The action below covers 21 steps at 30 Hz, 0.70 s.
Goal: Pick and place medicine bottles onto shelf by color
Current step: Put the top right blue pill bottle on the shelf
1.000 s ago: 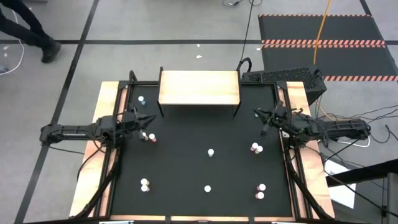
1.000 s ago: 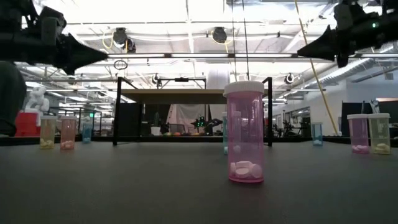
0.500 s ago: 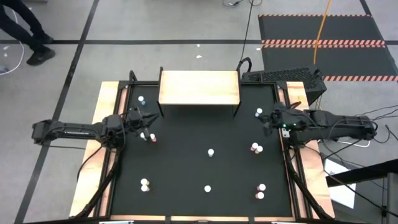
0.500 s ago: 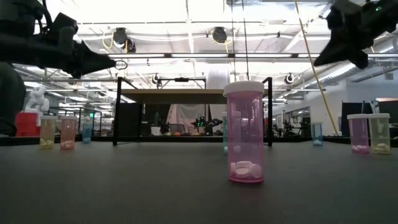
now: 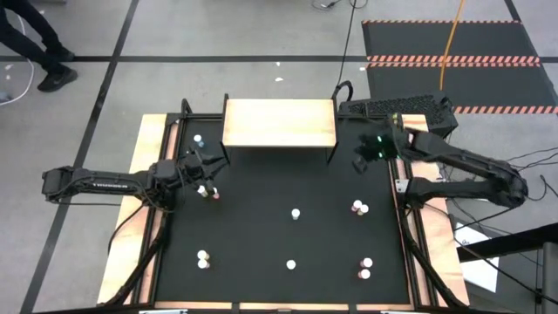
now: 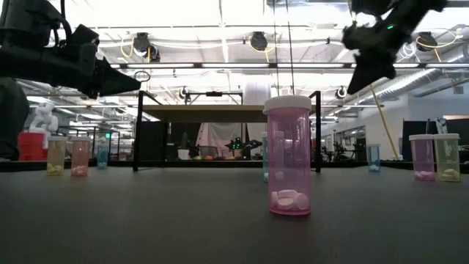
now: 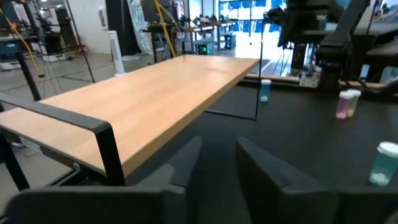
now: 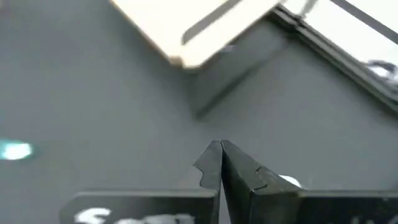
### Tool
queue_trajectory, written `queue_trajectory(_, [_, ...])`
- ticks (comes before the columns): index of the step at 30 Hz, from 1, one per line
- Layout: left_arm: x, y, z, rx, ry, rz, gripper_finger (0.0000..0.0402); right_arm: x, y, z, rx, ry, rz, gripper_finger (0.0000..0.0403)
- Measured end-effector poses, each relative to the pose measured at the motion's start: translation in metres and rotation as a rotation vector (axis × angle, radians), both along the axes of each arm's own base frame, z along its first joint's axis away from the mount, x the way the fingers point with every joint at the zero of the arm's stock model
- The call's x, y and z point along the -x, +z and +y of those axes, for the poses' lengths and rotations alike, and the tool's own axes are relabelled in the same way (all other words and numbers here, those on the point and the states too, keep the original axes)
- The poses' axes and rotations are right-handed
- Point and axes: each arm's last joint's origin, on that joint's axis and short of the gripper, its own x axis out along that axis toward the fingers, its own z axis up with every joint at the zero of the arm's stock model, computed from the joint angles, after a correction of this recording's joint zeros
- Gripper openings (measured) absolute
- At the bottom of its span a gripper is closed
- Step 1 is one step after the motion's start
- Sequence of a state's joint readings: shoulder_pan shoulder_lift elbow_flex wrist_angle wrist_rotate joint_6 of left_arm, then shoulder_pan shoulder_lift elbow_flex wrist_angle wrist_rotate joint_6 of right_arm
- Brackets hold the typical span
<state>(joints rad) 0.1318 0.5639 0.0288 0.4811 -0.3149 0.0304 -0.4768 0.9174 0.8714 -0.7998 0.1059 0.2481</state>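
I saw the left gripper [image 5: 212, 158] slightly parted, holding nothing, left of the shelf [image 5: 279, 123]; the right gripper [image 5: 359, 163] was pinched shut, empty.

I see the black mat [image 5: 279, 235] carrying the shelf [image 5: 279, 123] at twelve o'clock, with bottles [image 5: 296, 213] scattered from centre toward four and eight o'clock.

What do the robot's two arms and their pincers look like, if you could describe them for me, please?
Both arms are dark, slim and jointed. The left arm carries pale lettering along its link, and its pincer has two broad dark grey fingers. The right arm shows a small green light near the wrist; its pincer ends in two black fingers tapering to points.
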Motion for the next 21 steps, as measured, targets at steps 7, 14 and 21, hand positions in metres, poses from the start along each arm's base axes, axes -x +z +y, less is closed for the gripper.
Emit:
queue_trajectory(7, [-0.002, -0.011, -0.004, 0.143, -0.051, 0.05, 0.0188, 0.002, -0.005, -0.028, -0.066, -0.047, 0.217, 0.0061])
queue_trajectory(14, [-0.002, -0.016, -0.009, 0.217, -0.077, 0.081, 0.02, 0.005, -0.022, -0.04, -0.105, -0.081, 0.282, 0.0175])
queue_trajectory(21, [-0.001, -0.02, -0.01, 0.232, -0.078, 0.116, 0.02, 0.009, -0.048, -0.042, -0.118, -0.105, 0.281, 0.0264])
